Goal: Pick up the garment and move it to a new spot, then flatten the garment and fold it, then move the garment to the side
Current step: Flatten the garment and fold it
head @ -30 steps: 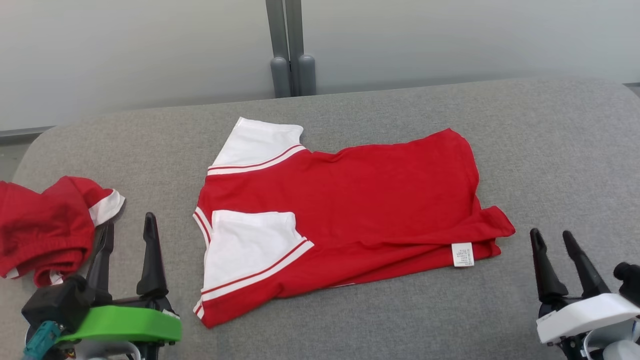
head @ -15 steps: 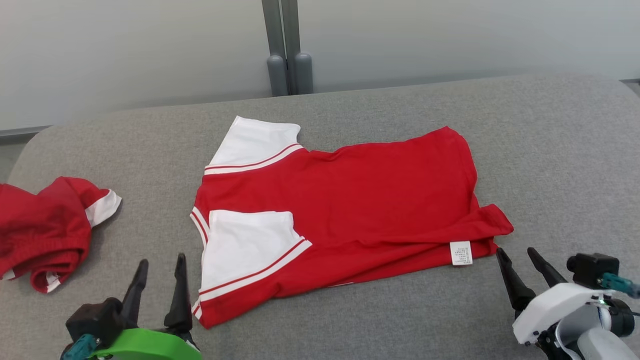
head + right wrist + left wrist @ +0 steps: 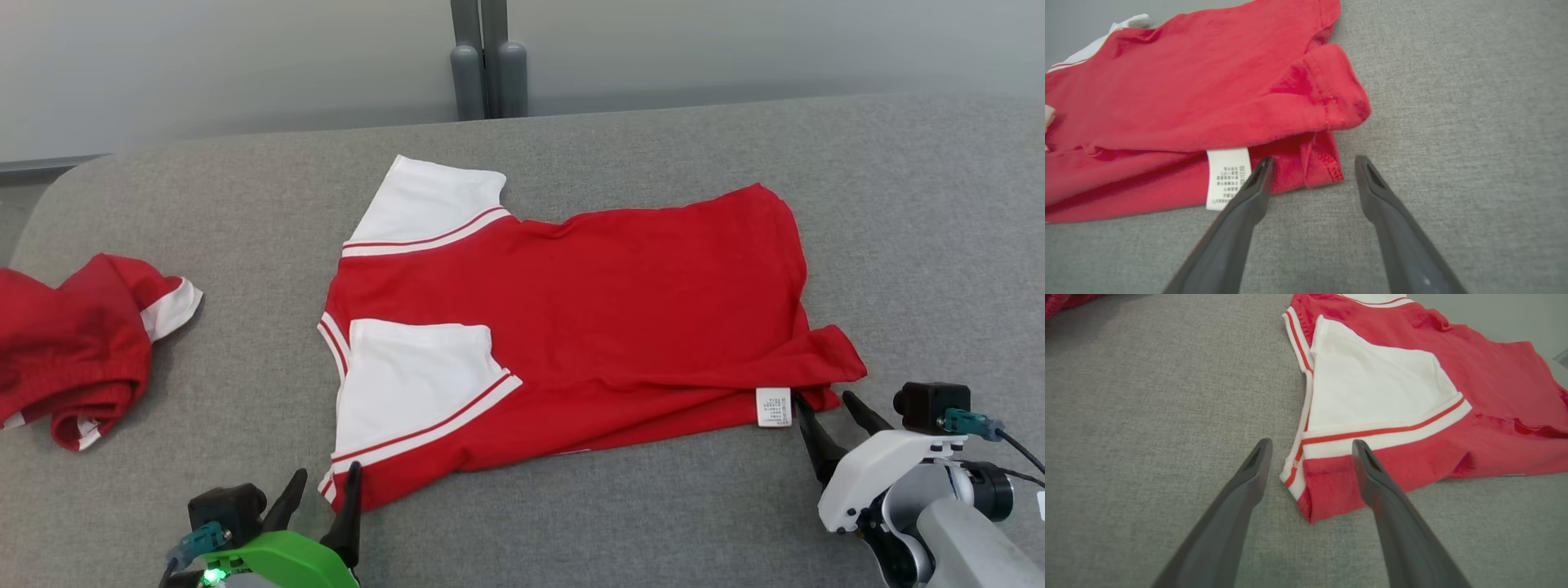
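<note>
Red-white garment [image 3: 571,327] lies folded mid-couch [image 3: 653,506]. Left gripper [image 3: 324,482] low at its near-left corner, right gripper [image 3: 824,404] at near-right corner; both spread wide, empty.

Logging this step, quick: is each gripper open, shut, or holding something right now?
Left gripper: open, holding nothing, poised at the red shirt's sleeve-end corner.
Right gripper: open, holding nothing, poised at the hem corner beside the label.

Bright, even light; wrist views seemingly edge-distorted.
</note>
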You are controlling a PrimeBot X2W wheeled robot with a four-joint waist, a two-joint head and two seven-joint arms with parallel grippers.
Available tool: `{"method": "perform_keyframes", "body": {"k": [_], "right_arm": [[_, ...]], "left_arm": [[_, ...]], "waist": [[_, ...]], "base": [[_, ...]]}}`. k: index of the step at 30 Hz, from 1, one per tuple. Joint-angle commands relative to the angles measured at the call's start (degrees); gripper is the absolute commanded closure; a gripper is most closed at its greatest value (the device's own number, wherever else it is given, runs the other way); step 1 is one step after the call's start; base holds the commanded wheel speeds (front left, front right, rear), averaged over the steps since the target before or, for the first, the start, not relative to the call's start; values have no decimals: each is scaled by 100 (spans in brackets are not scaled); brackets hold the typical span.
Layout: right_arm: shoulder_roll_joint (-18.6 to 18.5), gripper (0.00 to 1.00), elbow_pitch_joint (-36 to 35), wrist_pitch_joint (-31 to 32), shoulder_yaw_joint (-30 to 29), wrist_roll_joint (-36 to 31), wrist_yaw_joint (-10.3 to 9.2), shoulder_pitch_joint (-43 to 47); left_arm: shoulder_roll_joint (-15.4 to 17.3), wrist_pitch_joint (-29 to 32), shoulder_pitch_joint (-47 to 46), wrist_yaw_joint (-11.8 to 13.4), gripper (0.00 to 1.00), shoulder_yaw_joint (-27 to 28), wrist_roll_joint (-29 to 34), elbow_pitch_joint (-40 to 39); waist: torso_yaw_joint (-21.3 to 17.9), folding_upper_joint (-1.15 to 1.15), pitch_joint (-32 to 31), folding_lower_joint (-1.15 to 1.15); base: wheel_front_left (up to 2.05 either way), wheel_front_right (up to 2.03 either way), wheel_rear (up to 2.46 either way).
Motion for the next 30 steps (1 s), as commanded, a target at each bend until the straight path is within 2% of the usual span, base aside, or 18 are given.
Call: {"method": "perform_keyframes", "body": {"k": [1, 12, 13, 14, 15, 16, 18, 24, 30], "right_arm": [[-1, 0, 46, -70, 16, 39, 3, -94], [28, 0, 399, -193, 246, 225, 3, -345], [22, 3, 414, -189, 270, 245, 3, -353], [16, 27, 435, -195, 294, 272, 3, -357], [8, 45, 448, -202, 310, 283, 3, -356], [-8, 60, 463, -215, 330, 307, 2, -350], [-47, 100, 470, -243, 364, 340, 2, -335], [-218, 100, 340, -184, 422, 498, -2, -213], [-573, 100, -164, 289, 533, 842, -2, 113]], "left_arm": [[-38, 9, -131, -38, 0, -3, -17, 100], [-195, 267, -482, -177, 0, -239, -28, 1001], [-213, 273, -499, -185, 0, -249, -34, 1034], [-229, 308, -514, -198, 42, -261, -63, 1082], [-233, 339, -525, -202, 62, -282, -70, 1121], [-235, 356, -529, -209, 100, -301, -77, 1158], [-235, 321, -534, -234, 100, -304, -86, 1176], [-97, 172, -439, -206, 100, -134, -192, 908], [173, 540, -79, -82, 100, -135, -276, 215]], "waist": [[23, 0, 57, 0], [67, 0, 168, 0], [71, 0, 166, 0], [76, 0, 160, 0], [79, 0, 152, 0], [80, 0, 139, 0], [76, 0, 105, 0], [67, 0, -80, 0], [70, 0, -256, 0]], "base": [[0, 0, 0], [0, 0, 0], [0, 0, 0], [0, 0, 0], [0, 0, 0], [0, 0, 0], [0, 0, 0], [0, 0, 0], [0, 0, 0]]}}
